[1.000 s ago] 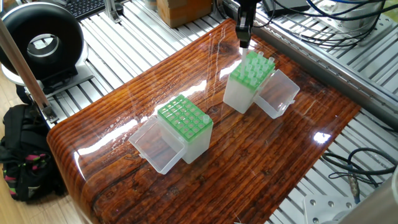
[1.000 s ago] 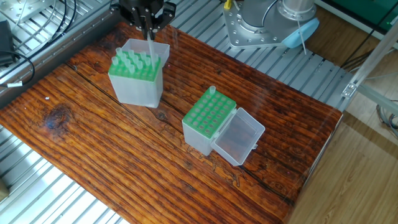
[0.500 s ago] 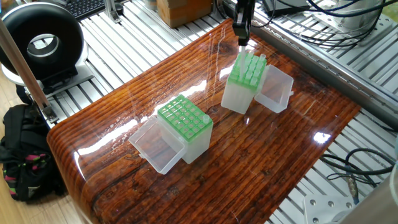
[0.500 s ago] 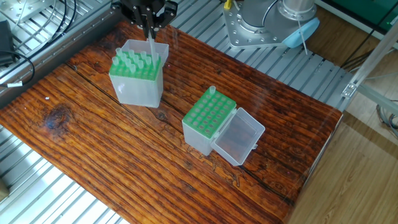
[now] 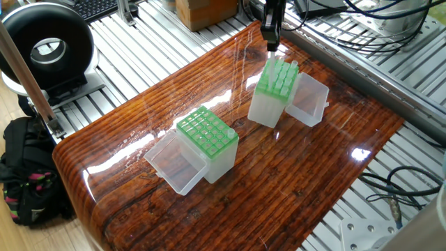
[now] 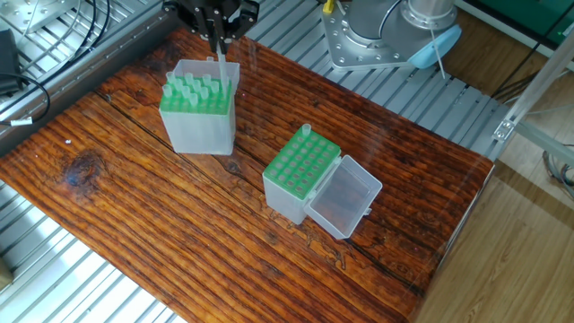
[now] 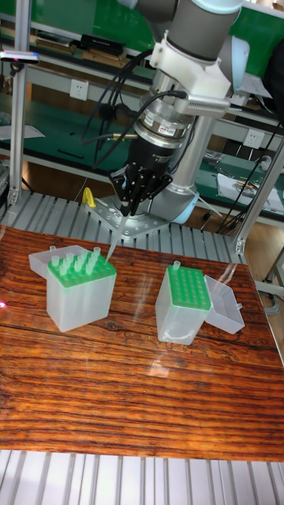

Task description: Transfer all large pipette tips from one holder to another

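My gripper (image 7: 126, 211) is shut on one large pipette tip (image 7: 111, 247), a translucent cone that slants down to the far corner of the left green rack (image 7: 80, 271). I cannot tell whether its point is clear of the hole. That rack (image 5: 277, 78) holds several more upright tips and its white box leans a little. The gripper (image 6: 216, 34) hangs right above its back edge. The second green rack (image 6: 303, 163) carries a single tip (image 6: 306, 132) at one corner, and its other holes look bare.
Each box has a clear hinged lid (image 6: 344, 198) lying open beside it (image 5: 309, 102). The wooden tabletop (image 6: 179, 233) sits on ribbed aluminium rails. A black ring light (image 5: 47, 43) and a backpack (image 5: 28, 174) stand off the left end, and cables (image 5: 390, 188) trail at the right.
The gripper has risen slightly with the tip. The tip-filled box has tilted and turned a little on the table since one second ago.
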`<state>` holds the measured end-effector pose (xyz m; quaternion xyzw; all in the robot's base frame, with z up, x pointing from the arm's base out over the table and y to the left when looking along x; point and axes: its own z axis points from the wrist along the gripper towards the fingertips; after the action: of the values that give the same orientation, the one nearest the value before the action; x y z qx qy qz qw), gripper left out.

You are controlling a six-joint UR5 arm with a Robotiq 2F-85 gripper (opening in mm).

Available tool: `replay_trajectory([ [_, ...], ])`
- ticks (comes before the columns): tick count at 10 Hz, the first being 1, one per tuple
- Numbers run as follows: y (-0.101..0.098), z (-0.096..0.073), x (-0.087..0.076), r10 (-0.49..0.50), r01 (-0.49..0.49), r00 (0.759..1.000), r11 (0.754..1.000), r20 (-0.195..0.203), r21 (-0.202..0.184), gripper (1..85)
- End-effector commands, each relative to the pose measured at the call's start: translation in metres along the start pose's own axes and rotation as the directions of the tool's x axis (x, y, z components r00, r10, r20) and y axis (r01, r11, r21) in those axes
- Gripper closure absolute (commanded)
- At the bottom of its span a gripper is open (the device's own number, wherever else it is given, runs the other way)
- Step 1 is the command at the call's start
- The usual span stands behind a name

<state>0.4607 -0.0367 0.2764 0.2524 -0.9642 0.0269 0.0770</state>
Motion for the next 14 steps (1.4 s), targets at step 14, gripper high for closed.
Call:
replay_trajectory([
  [14, 0.065, -0.036, -0.008, 0.196, -0.186, 0.977, 0.976, 0.086, -0.114, 73.3],
])
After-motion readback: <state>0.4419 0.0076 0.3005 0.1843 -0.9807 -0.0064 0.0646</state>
